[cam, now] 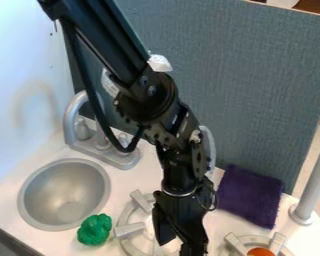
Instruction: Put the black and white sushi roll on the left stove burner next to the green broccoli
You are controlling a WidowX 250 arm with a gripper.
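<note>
Lying on the pale counter [219,222], a crumpled, lumpy green thing [94,230] sits between the round metal sink [56,185] and the nearer grey burner [128,230], close to the sink's rim and just beside one of the burner's arms. The black gripper [179,241] hangs over that burner, near the green thing but apart from it, with its lower end at the bottom of the camera view. How far open the claw is cannot be told from this angle, nor whether it has hold of anything, because the dark parts overlap and run down to the edge. Farther out, a grey faucet [72,120] stands behind the sink, while a folded purple cloth [249,196] lies on the other side of the arm [149,90], at the foot of the blue-grey panel [243,85]. An orange thing [259,252] shows at the bottom edge, at the second burner [236,243], not far from the grey post [313,182]. Judging by this pose, the step in hand looks like positioning low over the burner, with the green thing loose on the counter and not grasped. Should the green thing be the one to handle, the next move calls for a sideways shift towards the sink, high enough to miss the burner's arm, and then a careful line-up over the lump. Its uneven shape would likely favour a centred approach, clear of the sink's rim.
</note>
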